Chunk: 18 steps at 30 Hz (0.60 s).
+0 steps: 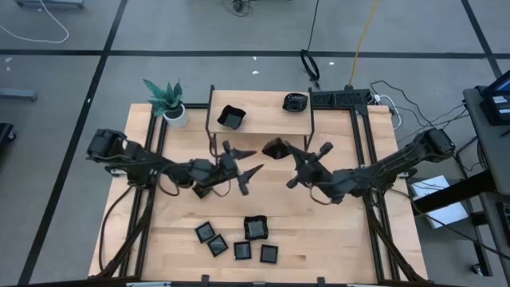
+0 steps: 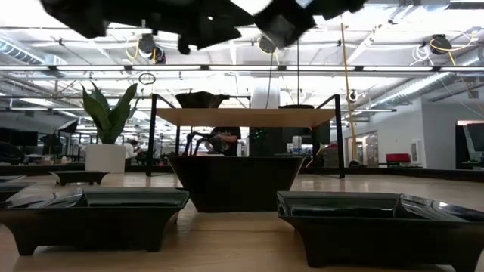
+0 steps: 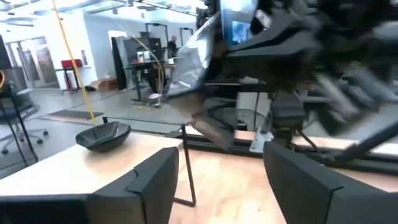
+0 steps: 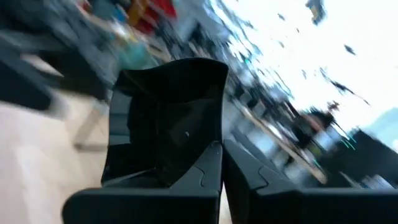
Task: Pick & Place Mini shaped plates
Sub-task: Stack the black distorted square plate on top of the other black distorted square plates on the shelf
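The mini shaped plates (image 1: 237,241) lie mostly in a loose cluster near the front edge of the table (image 1: 358,239). One square plate (image 1: 232,118) and one rounded plate (image 1: 296,101) sit on the raised shelf (image 1: 263,119) at the back. A further held plate (image 1: 276,148) is in the air just in front of the shelf, clamped by the right gripper (image 1: 288,156).

Handling: the plates appear rigid, glossy and light. The smooth glaze is probably slippery, and a drop is likely to chip it. The thin upstanding wall is the practical grip point, with one finger inside the rim and one outside.

Gripper state: the right fingers (image 4: 205,180) are closed on the wall of the held plate. The left gripper (image 1: 241,169) hangs over the middle of the table with its fingers (image 3: 155,180) spread apart and nothing between them.

View differences:
- The high view alone shows the full layout and the plate count at the front.
- The right wrist view alone shows the pinch on the plate wall.
- The left wrist view confirms the empty gap and shows the rounded plate on the shelf.
- The low view shows the plates' flared side profile and raised feet, which the high view hides.
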Motion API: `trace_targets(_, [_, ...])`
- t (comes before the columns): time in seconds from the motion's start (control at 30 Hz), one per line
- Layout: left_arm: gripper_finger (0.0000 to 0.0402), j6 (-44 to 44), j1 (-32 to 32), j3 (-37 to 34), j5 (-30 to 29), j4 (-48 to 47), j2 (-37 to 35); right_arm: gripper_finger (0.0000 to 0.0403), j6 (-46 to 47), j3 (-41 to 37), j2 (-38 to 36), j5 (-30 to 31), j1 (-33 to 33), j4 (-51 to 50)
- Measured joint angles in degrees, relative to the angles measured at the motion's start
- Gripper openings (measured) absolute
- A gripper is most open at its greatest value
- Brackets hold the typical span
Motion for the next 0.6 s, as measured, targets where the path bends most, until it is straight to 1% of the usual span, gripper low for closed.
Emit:
trace_targets(0.07, [0.0241,-1.3,0.9,1.5,1.2,0.1,1.1,0.0,-4.7,-1.3,0.1,-4.1,0.0,7.4])
trace_targets(0.13, [0.0241,-1.6,1.6,2.4,2.7,0.1,1.9,0.0,-8.3,-2.4,0.0,-7.0,-0.1,14.0])
trace_targets(0.23, [0.0241,-1.9,2.3,3.7,3.5,0.0,2.5,0.0,-11.3,-4.0,0.0,-10.7,-0.6,20.1])
trace_targets(0.33, [0.0241,-1.7,2.6,4.7,3.7,0.3,2.4,0.0,-11.8,-4.9,0.0,-12.9,-1.7,21.5])
trace_targets(0.47, [0.0241,-0.1,2.6,5.4,4.9,0.0,2.4,0.0,-11.6,-5.8,0.0,-13.2,-3.5,21.9])
trace_targets(0.6, [0.0241,0.3,2.6,6.4,4.8,0.1,2.4,0.0,-8.9,-6.9,0.0,-16.7,-4.8,23.0])
